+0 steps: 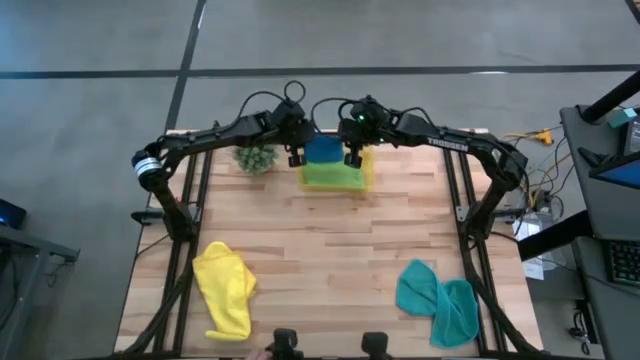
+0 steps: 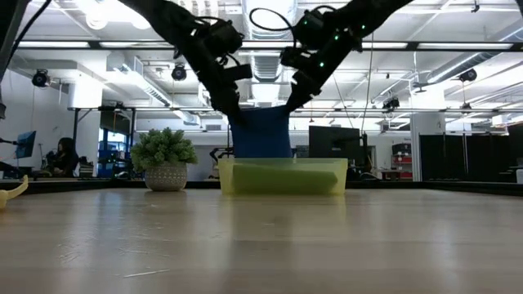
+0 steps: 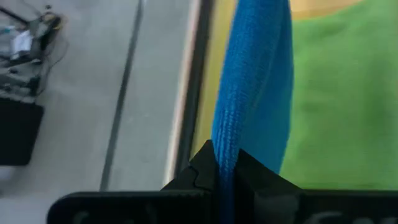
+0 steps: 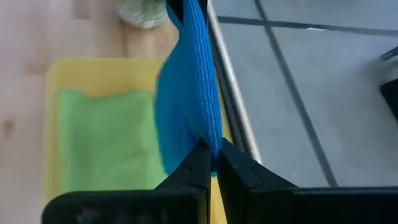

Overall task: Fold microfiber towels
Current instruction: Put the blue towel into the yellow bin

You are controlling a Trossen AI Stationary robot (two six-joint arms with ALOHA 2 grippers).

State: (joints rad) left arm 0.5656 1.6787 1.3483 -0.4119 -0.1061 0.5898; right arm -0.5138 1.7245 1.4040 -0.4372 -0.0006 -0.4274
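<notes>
Setting: a lab or open-plan industrial workspace. Low view shows exposed ceiling ducts, strip lighting, monitors centre frame, and a seated person at far left, probably at a desk. High view: polished concrete floor, butcher-block table.

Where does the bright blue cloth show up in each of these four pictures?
High view: blue towel at the table's far edge, above the yellow tray.
Low view: hanging centre, above that tray.
Left wrist view: pinched, centre.
Right wrist view: pinched, centre.
Shared landmark: the green towel in the tray.
</notes>
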